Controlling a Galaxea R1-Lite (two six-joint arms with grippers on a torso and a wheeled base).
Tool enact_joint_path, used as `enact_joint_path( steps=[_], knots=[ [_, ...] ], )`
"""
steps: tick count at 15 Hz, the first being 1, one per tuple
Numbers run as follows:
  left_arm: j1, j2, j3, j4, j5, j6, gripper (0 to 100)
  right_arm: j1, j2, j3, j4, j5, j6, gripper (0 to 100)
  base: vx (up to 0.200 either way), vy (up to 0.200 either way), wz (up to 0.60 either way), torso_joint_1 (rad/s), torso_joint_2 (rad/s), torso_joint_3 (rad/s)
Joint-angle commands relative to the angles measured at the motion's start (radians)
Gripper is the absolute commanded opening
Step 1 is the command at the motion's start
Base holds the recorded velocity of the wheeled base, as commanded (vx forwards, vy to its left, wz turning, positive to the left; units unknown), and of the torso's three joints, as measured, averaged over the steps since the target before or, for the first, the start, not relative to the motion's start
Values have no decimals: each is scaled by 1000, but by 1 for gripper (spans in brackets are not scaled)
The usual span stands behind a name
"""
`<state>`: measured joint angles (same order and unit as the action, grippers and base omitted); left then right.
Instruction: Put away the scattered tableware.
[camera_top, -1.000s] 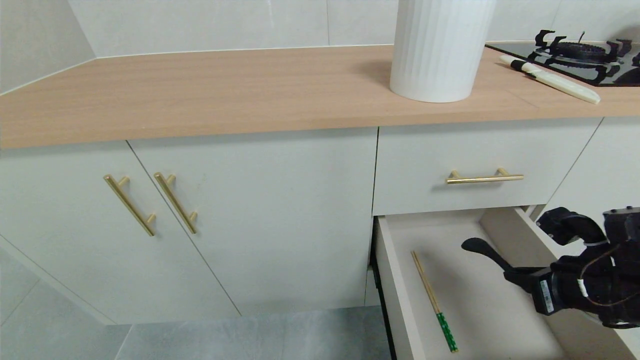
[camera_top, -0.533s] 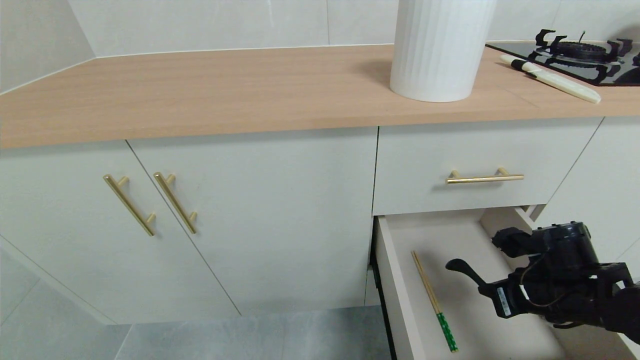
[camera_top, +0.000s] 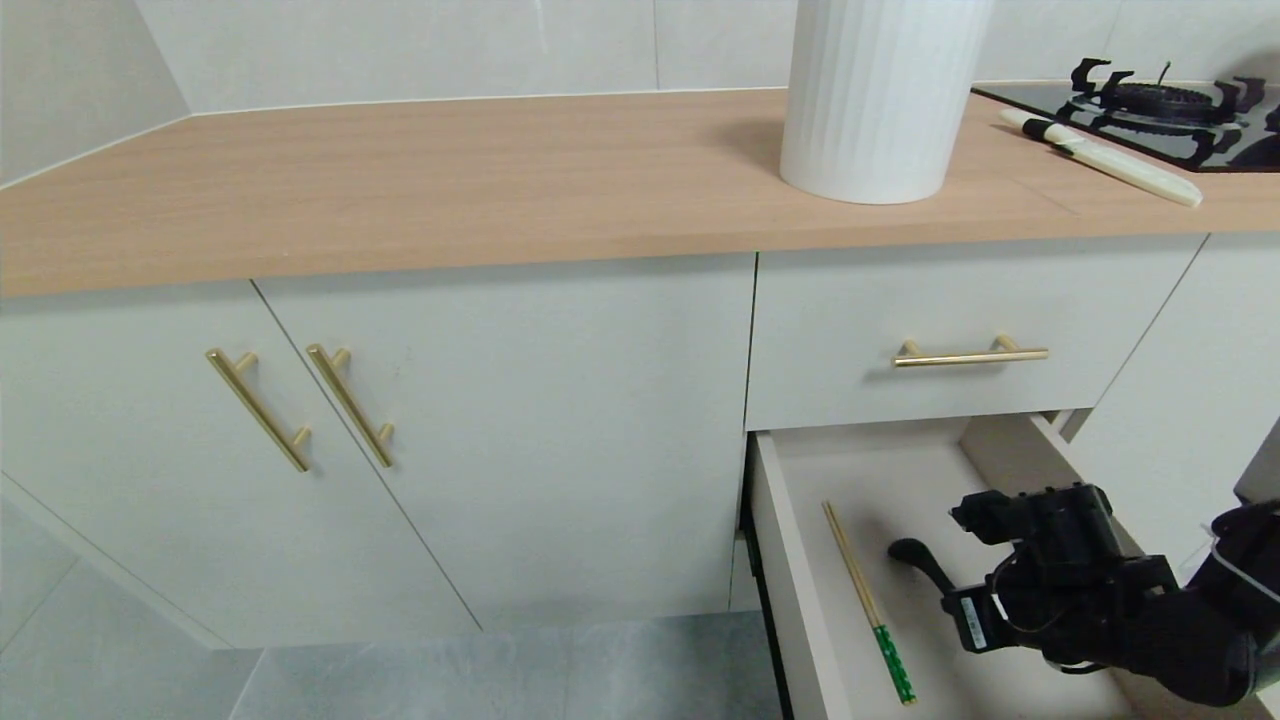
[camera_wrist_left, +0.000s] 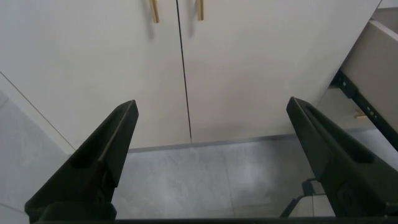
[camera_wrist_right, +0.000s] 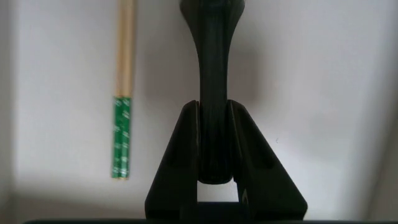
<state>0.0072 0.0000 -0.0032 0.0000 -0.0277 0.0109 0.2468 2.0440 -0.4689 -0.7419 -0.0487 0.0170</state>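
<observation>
**Black spoon held over the open drawer**

At the left, two pale cabinet doors (camera_top: 500, 430) stand closed under the wooden counter (camera_top: 400, 190), each with a slanted brass handle (camera_top: 258, 408). The left gripper (camera_wrist_left: 211, 109) faces these doors and the grey floor, its fingers wide apart with nothing between them.

Further right, a ribbed white vessel (camera_top: 880, 100) stands on the counter above a closed drawer with a brass bar (camera_top: 968, 355). Below it, the lower drawer (camera_top: 790, 560) is pulled out. A pair of pale wooden chopsticks (camera_top: 865, 600) lies lengthwise on its floor near the left wall, the green patterned ends toward the front.

Just right of the chopsticks and apart from them is the spoon (camera_top: 925, 568). It is plain black, with a small rounded bowl and a slim handle, and the bowl points toward the back of the drawer. Whether the bowl touches the floor cannot be told. The right gripper (camera_top: 960, 605) is inside the drawer with its fingers clamped on the handle's end.

At the far right of the counter lie a cream knife (camera_top: 1100, 158) and a black stove (camera_top: 1160, 110).
</observation>
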Motion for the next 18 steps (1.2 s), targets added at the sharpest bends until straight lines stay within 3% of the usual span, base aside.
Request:
enact_joint_path(
  steps=[1, 10, 11, 18],
  knots=[
    [0, 2, 0, 0, 0, 0, 100, -1, 56, 1, -16, 0, 0, 0, 0, 0, 0, 0, 0, 0],
    [0, 2, 0, 0, 0, 0, 100, -9, 67, 13, -66, 0, 0, 0, 0, 0, 0, 0, 0, 0],
    [0, 2, 0, 0, 0, 0, 100, -9, 64, 15, -66, -2, 0, 100, 0, 0, 0, 0, 0, 0],
    [0, 2, 2, 0, 0, 0, 100, -9, 65, 36, -137, -8, 0, 100, 0, 0, 0, 0, 0, 0]
  ],
)
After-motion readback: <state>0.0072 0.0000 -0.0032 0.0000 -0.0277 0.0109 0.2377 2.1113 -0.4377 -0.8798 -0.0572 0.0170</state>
